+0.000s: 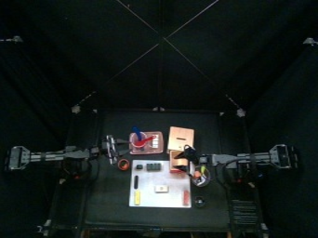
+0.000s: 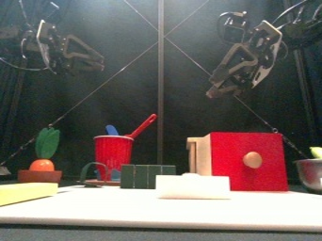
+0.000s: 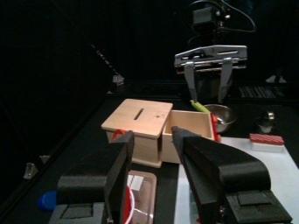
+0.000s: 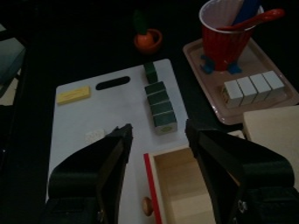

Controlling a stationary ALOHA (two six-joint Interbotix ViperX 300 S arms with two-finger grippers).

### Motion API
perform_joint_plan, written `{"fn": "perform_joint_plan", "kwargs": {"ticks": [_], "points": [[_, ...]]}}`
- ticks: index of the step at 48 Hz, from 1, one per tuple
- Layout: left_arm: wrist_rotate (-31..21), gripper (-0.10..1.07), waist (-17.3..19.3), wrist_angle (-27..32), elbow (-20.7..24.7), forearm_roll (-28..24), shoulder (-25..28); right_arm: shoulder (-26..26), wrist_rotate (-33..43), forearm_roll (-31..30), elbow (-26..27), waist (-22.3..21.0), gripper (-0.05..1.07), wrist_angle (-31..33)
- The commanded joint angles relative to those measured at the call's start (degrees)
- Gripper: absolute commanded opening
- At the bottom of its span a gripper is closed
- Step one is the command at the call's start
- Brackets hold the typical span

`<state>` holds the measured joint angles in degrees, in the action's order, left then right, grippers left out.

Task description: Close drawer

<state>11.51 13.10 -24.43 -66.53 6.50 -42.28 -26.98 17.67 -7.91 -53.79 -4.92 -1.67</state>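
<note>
Front view: drawer (image 2: 248, 161) is a boxy wood unit, red front, round wooden knob, pulled out.
Writing: none readable, too blurry maybe.
Right tool (image 4: 162, 149): jaws apart, empty.
Left tool (image 3: 152, 157): apart, empty too.

Drawer (image 1: 184, 139): small light tan wooden box unit with an orange-brown flat top bearing a few small dark marks. Stands upright on the black table, at about 1 o'clock from the table's centre in the top view. State: open. The inner box is pulled out toward the table's front, its cavity showing in the right wrist view (image 4: 193, 179). The front panel is red with a round wooden knob (image 2: 247, 161).
</note>
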Motion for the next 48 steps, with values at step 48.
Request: {"fn": "perform_joint_plan", "kwargs": {"ticks": [48], "points": [[0.09, 0.8, 9.23, 27.95, 27.51, 2.72, 16.26, -2.2, 0.0, 2.2, 4.48, -1.05, 0.86, 18.54]]}}
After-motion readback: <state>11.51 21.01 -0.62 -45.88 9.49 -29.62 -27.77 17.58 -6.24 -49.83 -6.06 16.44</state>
